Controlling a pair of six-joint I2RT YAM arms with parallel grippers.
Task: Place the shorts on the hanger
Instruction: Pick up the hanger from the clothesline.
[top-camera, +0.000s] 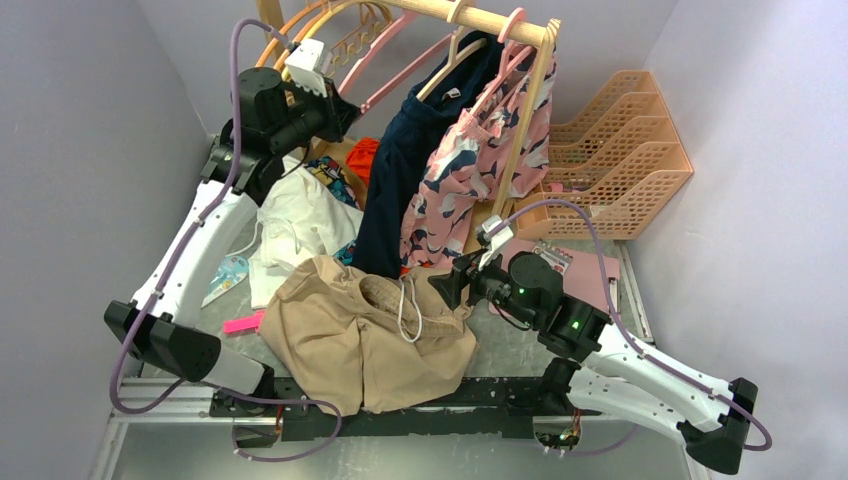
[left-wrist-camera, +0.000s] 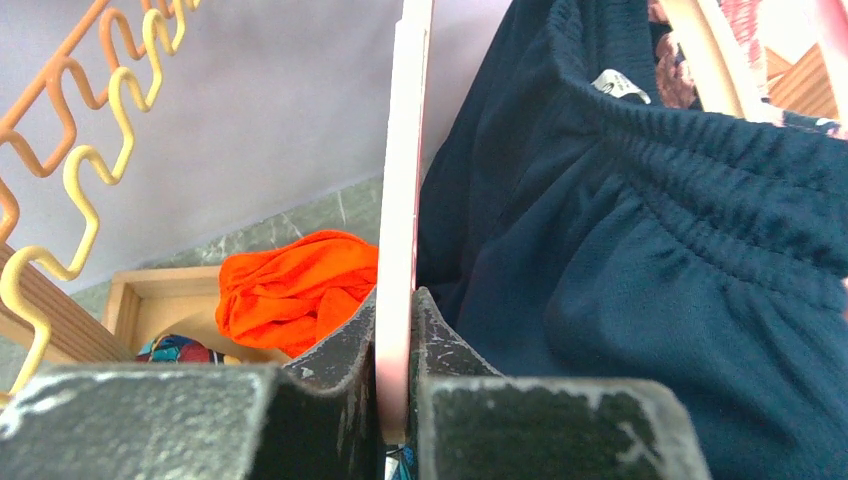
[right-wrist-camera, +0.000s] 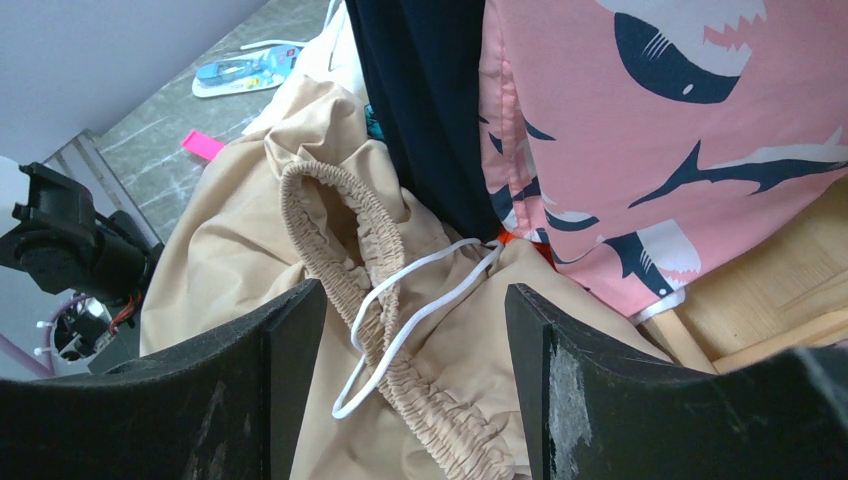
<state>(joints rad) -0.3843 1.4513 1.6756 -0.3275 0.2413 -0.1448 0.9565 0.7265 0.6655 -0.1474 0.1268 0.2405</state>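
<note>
Two arms. Left gripper (left-wrist-camera: 397, 302), far left, fingers clamped on the wide pink plastic hanger (left-wrist-camera: 405, 150) — large tan fabric shorts (top-camera: 340, 345) lie heaped near centre — right gripper (right-wrist-camera: 410, 300) at their right edge, fingers apart.

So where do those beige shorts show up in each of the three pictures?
Top external: the shorts lie bottom centre, in a heap.
Left wrist: not in it.
Right wrist: they fill the centre and lower left.
Shared landmark: the hanging navy garment, in all three.
</note>
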